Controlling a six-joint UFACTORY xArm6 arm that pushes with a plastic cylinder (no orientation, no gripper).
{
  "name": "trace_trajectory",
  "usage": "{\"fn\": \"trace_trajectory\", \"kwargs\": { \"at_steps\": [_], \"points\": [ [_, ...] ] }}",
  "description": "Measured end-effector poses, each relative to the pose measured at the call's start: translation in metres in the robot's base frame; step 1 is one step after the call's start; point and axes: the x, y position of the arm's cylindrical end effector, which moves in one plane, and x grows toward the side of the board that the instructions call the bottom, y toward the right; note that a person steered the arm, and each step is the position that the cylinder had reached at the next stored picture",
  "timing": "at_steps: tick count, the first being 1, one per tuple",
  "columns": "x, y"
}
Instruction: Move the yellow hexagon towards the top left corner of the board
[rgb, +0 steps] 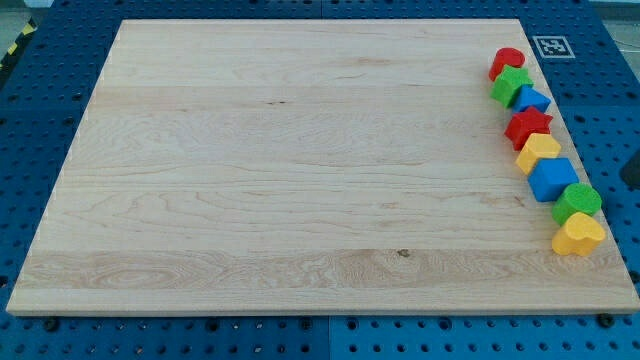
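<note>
The yellow hexagon (538, 152) lies near the board's right edge, in a line of blocks running down that edge. Above it are a red star (528, 127), a small blue block (533, 100), a green block (511, 85) and a red cylinder (507, 62). Below it are a blue cube (553, 179), a green cylinder (577, 202) and a yellow heart (578, 235). The hexagon touches the red star and the blue cube. A dark shape (632, 166) is cut off at the view's right edge, off the board; I cannot tell if it is my tip.
The wooden board (280, 170) rests on a blue perforated table (30, 110). A black-and-white marker tag (552, 46) lies just past the board's top right corner.
</note>
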Motion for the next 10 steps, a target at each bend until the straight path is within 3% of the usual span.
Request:
{"fn": "trace_trajectory", "kwargs": {
  "at_steps": [2, 6, 8, 10],
  "points": [
    [-0.024, -0.023],
    [-0.03, -0.215],
    [-0.045, -0.198],
    [-0.096, -0.26]
  ]
}}
